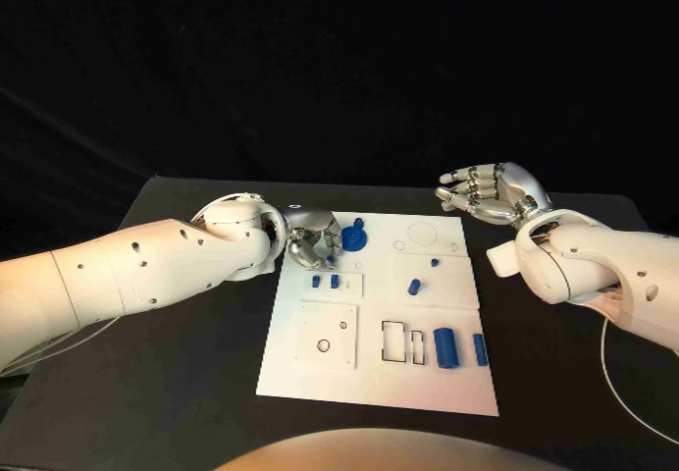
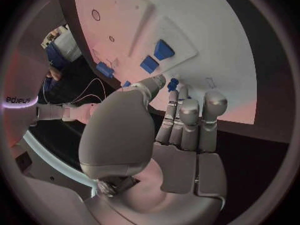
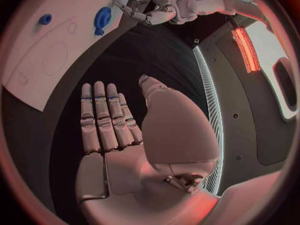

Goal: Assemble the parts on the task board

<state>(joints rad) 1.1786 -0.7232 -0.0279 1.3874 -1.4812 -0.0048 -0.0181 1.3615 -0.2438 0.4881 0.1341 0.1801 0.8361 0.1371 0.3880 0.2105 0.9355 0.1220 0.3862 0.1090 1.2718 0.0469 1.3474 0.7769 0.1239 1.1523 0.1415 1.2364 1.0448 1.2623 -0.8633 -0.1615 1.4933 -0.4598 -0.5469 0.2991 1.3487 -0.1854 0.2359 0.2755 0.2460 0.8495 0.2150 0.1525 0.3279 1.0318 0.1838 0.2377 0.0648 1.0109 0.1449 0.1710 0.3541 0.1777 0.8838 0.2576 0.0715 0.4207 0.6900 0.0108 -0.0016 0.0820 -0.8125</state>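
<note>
Head view: left hand (image 1: pixel 309 243) sits on the white board (image 1: pixel 382 392) beside the round blue part (image 1: pixel 354 236) — whether its fingers (image 2: pixel 187 116) hold anything, I cannot tell. Right hand (image 1: pixel 489 193) hangs released off the board's far corner. Next — probably seating that part.

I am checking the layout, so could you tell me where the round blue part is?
In the head view the round blue part lies at the task board's far left corner, just beside the left hand.
</note>
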